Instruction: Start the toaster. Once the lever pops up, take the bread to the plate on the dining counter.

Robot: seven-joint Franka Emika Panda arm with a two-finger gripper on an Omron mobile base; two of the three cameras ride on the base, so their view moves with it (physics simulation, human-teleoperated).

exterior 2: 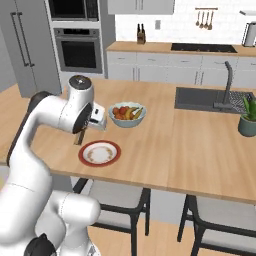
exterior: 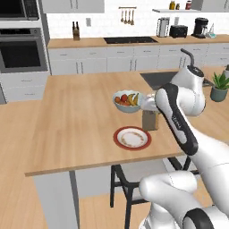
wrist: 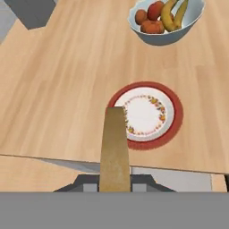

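Observation:
My gripper (exterior: 150, 115) is shut on the bread (exterior: 150, 121), a tan-brown slice held upright on edge above the dining counter (exterior: 76, 129). In the hand view the bread (wrist: 114, 147) rises between the fingertips, its top overlapping the left rim of the plate (wrist: 150, 114). The red-rimmed plate (exterior: 132, 137) lies on the counter just in front of the hanging slice, and nothing lies on it. From the right base camera, the slice (exterior 2: 78, 139) shows as a thin dark strip beside the plate (exterior 2: 99, 152). The black toaster (exterior: 178, 31) stands far off on the back worktop.
A blue-white bowl of fruit (exterior: 127, 100) sits on the counter just beyond the plate. A sink with a tap (exterior 2: 227, 95) and a potted plant (exterior 2: 247, 120) are to the right. Dark stools (exterior 2: 120, 200) stand under the counter's near edge.

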